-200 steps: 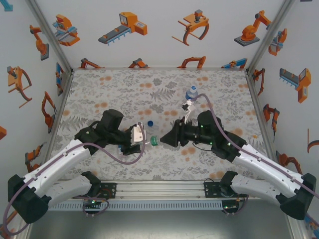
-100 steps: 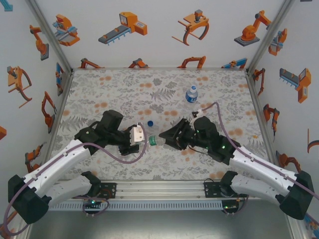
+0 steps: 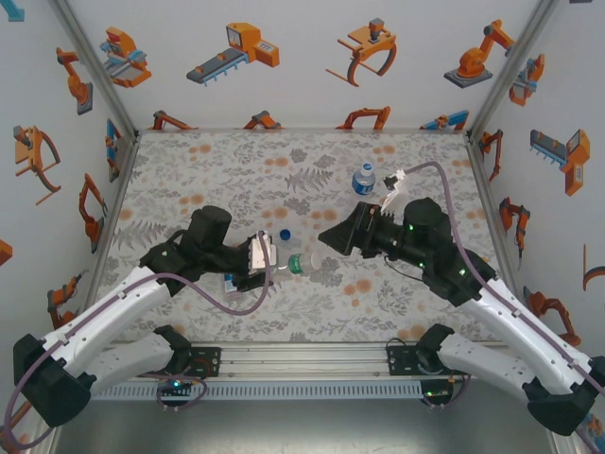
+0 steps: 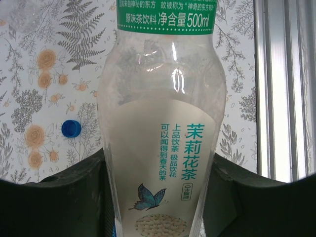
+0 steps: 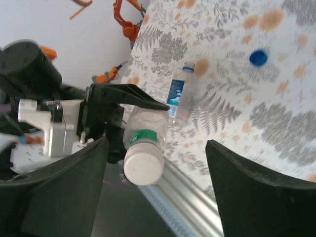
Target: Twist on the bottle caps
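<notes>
- The wide bottle (image 3: 288,266) is lying level above the table (image 3: 406,312), its long axis running left to right, with its neck pointing right toward the right gripper (image 3: 326,236).
- The left gripper (image 3: 276,265) is clamping this bottle around its body. In the left wrist view a finger (image 4: 74,197) is pressing on each side of the pale label, and the green band is sitting at the far end.
- A white cap (image 5: 143,168) is sitting on the bottle's neck, just past the green neck ring (image 5: 143,137); I cannot tell how tightly it is seated.
- The bottle's upper body is showing clear, but I cannot tell whether it is holding any liquid.
- The right gripper is hanging just off the capped end with its jaws spread wide, gripping nothing and standing apart from the cap.
- A blue cap (image 3: 284,235) is lying loose on the table, just beyond the held bottle.
- A slim bottle (image 5: 178,98) with a blue label is lying on its side on the table beside the left gripper.
- An upright bottle (image 3: 364,179) is standing farther back, well apart from both grippers.
</notes>
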